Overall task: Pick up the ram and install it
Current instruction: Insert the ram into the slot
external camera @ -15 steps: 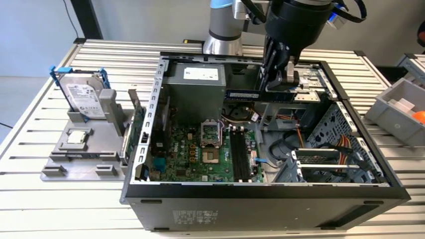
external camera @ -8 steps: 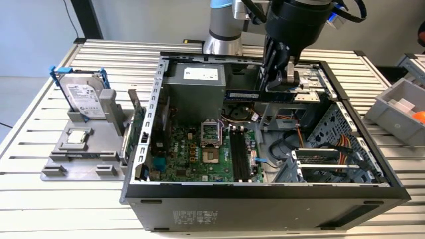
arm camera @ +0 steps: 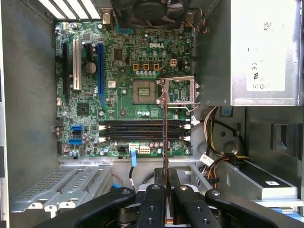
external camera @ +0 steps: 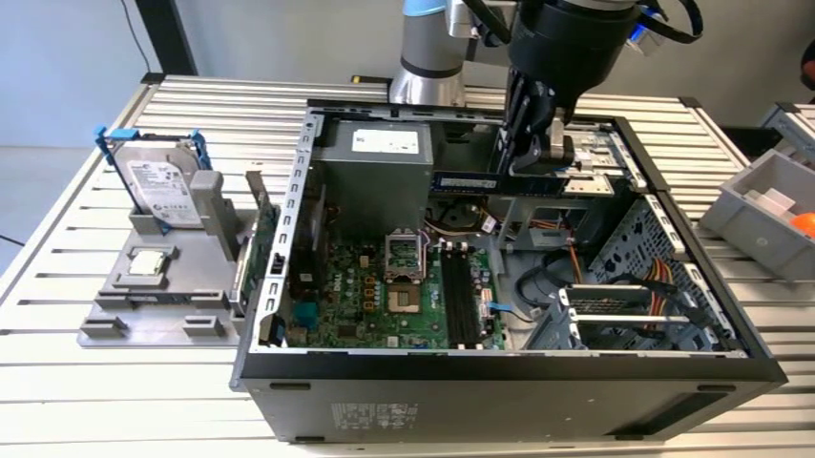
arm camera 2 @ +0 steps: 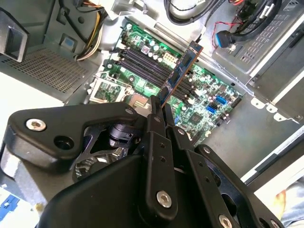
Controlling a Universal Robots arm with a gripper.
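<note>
My gripper is shut on the middle of the ram, a dark-blue stick with a pale label. It holds the stick level in the air, over the back part of the open computer case. In the second wrist view the ram sticks out from between the fingertips, slanting above the motherboard. The first wrist view shows the ram edge-on as a thin line crossing the black memory slots, well above them. The memory slots lie empty on the green motherboard.
A silver hard drive with blue rails stands on a grey holder at the exterior view's left. A green expansion card stands against the case's outer wall. The power supply, open CPU socket, cables and a grey bin surround the work area.
</note>
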